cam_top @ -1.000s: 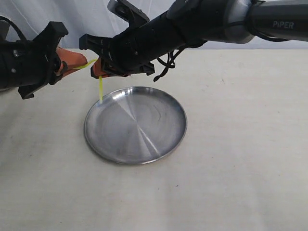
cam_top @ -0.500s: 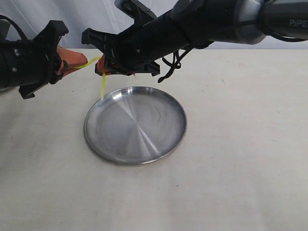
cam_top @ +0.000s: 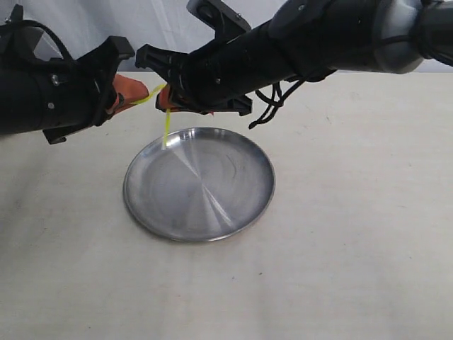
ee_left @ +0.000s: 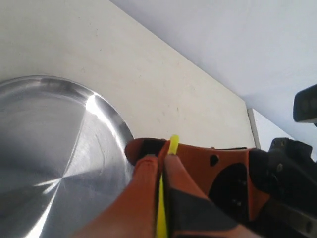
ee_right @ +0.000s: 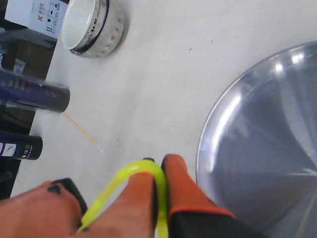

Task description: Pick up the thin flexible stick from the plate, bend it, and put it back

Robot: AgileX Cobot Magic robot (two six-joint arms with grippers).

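Stick (cam_top: 165,129) hangs in the air between our two grippers, over the far left rim of the plate (cam_top: 212,202). We hold it bent: a short stretch runs from our left gripper (cam_top: 134,91) to our right gripper (cam_top: 168,99), then it drops toward the plate, and we cannot tell whether its end touches. Both grippers are clenched on it, the left with an end poking past the fingertips, the right beside a tight loop.
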